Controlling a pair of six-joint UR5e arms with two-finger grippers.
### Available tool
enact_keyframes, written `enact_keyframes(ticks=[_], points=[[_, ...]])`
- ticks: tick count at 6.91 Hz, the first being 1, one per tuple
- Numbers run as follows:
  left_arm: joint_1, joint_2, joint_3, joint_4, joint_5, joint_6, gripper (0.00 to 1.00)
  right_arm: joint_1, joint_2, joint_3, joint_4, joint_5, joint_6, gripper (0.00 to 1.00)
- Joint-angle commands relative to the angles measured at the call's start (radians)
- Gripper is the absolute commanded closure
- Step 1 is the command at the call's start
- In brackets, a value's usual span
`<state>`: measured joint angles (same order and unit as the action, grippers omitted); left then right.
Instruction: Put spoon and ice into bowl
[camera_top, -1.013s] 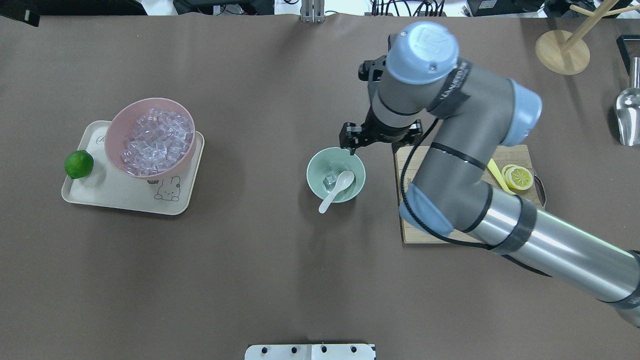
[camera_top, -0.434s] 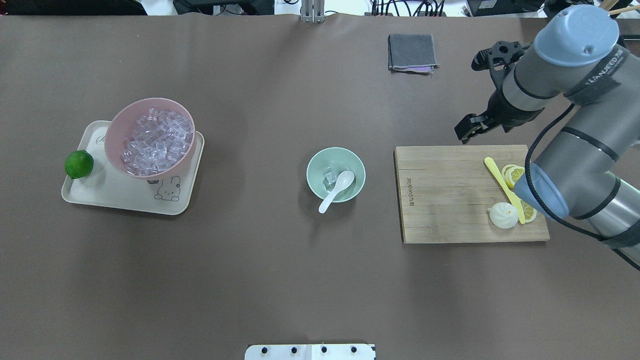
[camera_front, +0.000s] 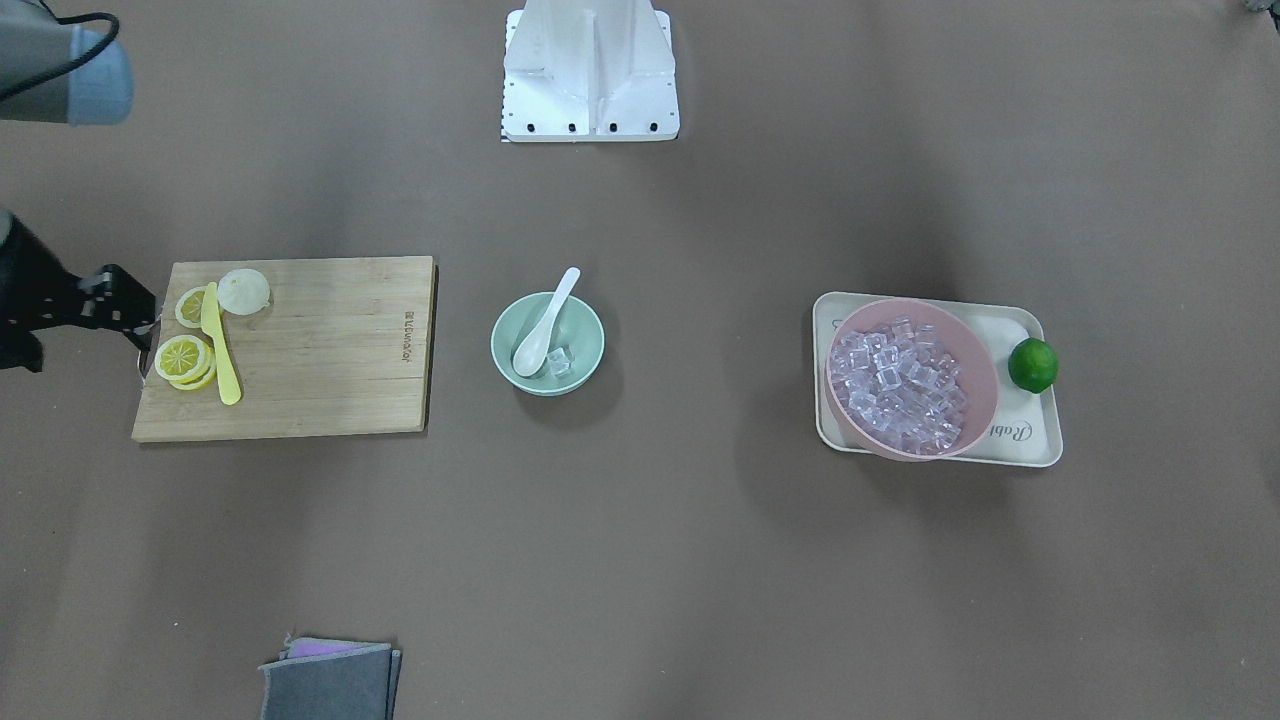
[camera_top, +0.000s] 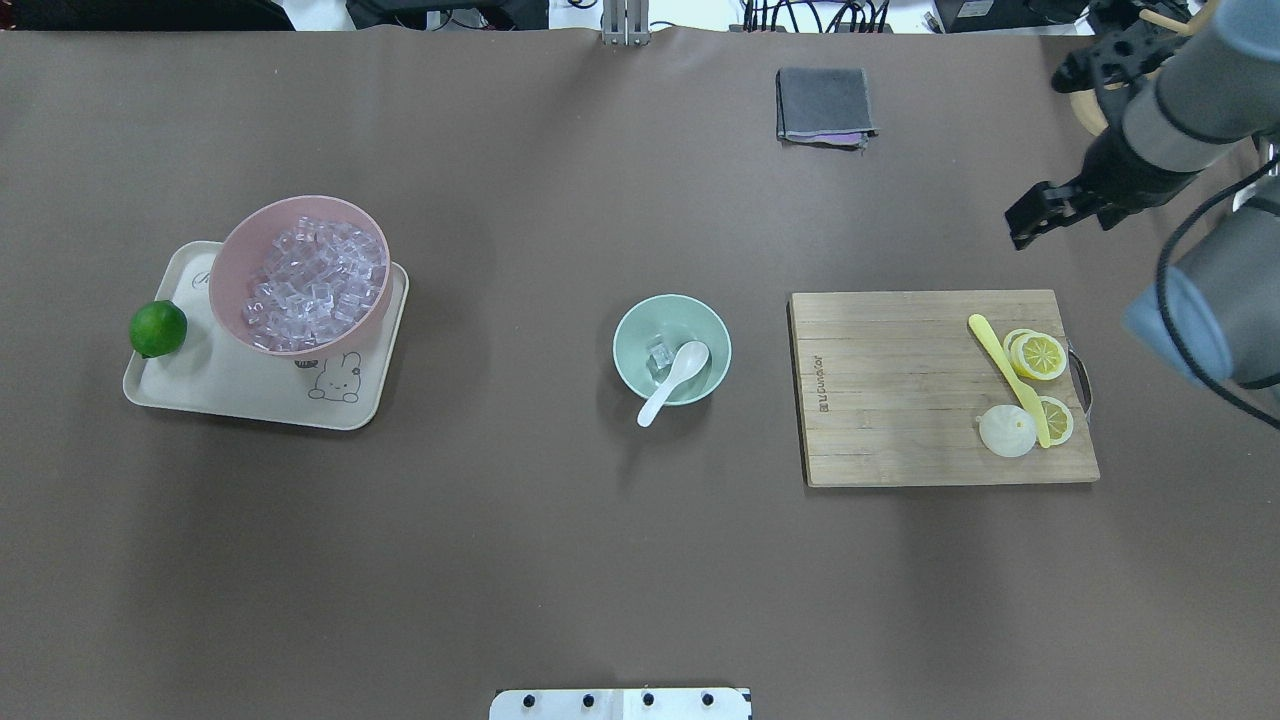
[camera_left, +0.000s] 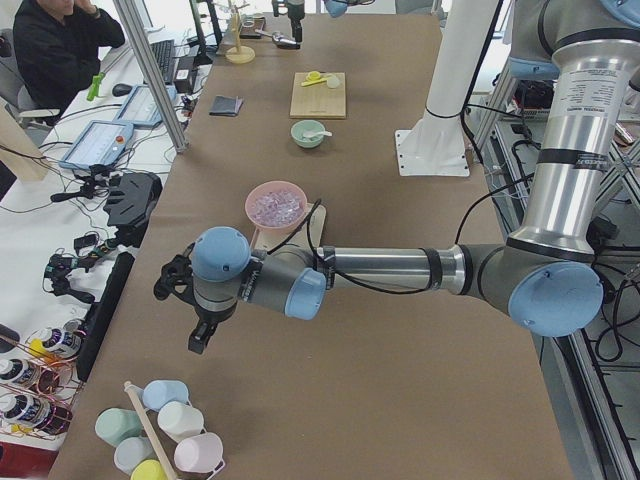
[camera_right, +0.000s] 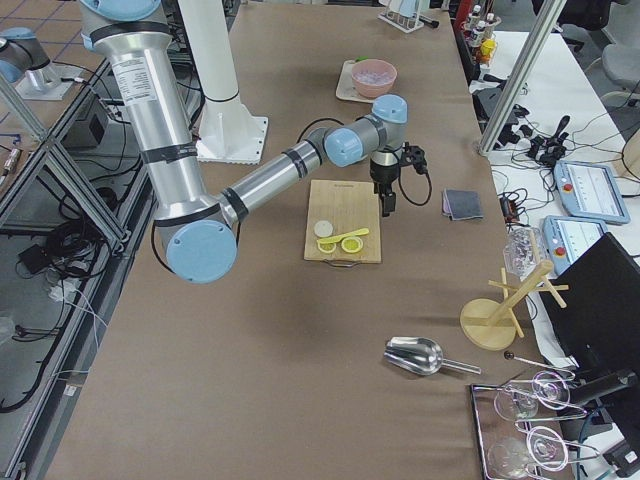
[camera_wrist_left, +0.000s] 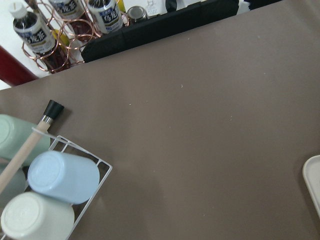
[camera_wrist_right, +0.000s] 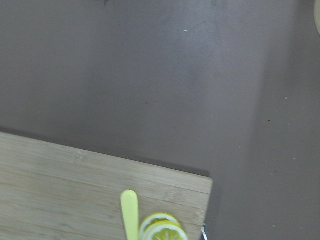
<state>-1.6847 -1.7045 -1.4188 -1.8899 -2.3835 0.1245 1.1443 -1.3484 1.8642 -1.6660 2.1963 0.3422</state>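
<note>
The mint-green bowl (camera_top: 700, 330) (camera_front: 585, 340) stands mid-table. The white spoon (camera_top: 675, 372) (camera_front: 545, 325) rests in it, scoop down and handle over the rim. One clear ice cube (camera_top: 657, 356) (camera_front: 560, 362) lies in the bowl beside the scoop. My right gripper (camera_top: 1068, 215) (camera_front: 75, 315) (camera_right: 386, 200) hovers past the far right corner of the cutting board, well away from the bowl. It looks open and empty. My left gripper (camera_left: 200, 335) shows only in the exterior left view, far off at the table's left end, and it is empty; I cannot tell whether it is open.
A pink bowl (camera_top: 230, 260) heaped with ice stands on a beige tray (camera_top: 250, 400) with a lime (camera_top: 158, 328) at the left. A wooden cutting board (camera_top: 890, 400) holds a yellow knife (camera_top: 1005, 375) and lemon slices (camera_top: 1040, 355). A grey cloth (camera_top: 825, 105) lies far back. Cups (camera_wrist_left: 60, 175) lie by the left wrist.
My right arm has pulled back from over the mint-green bowl to the far right, beyond the cutting board. Spoon and ice cube stay in the bowl.
</note>
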Motion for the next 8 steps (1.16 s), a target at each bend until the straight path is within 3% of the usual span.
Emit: enact_keyframes(ticks=[1, 3, 5, 8], points=[[-0.006, 0.029, 0.005, 0.02, 0.009, -0.019, 0.02, 0.22, -0.148, -0.034, -0.001, 0.153, -0.339, 0.0], [-0.004, 0.061, -0.105, 0.107, 0.006, -0.172, 0.02, 0.323, -0.233, -0.133, 0.0, 0.192, -0.446, 0.0], [0.014, 0.115, -0.219, 0.155, 0.004, -0.218, 0.02, 0.397, -0.319, -0.14, 0.003, 0.184, -0.463, 0.0], [0.034, 0.135, -0.229, 0.17, 0.012, -0.241, 0.02, 0.439, -0.33, -0.125, -0.009, 0.186, -0.445, 0.0]])
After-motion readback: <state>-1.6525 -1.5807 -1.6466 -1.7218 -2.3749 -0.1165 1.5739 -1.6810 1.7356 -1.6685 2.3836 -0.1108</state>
